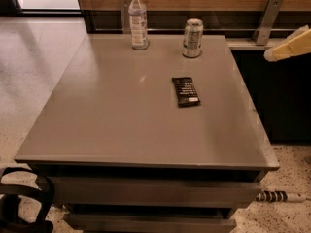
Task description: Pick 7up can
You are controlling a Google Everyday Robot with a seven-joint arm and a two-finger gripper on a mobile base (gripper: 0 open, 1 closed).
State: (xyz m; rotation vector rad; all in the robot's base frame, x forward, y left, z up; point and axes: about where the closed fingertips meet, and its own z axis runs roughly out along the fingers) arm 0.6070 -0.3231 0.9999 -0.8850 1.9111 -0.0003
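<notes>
The 7up can stands upright near the table's far edge, right of centre; it has a silvery top and a greenish-grey and white label. My gripper shows as a pale yellow tip coming in from the right edge of the view. It is off the table's right side, about level with the can and well apart from it. It holds nothing that I can see.
A clear plastic bottle with a white cap stands at the far edge, left of the can. A flat black snack wrapper lies mid-table in front of the can. The grey table backs onto a wood-panelled wall with a metal bracket.
</notes>
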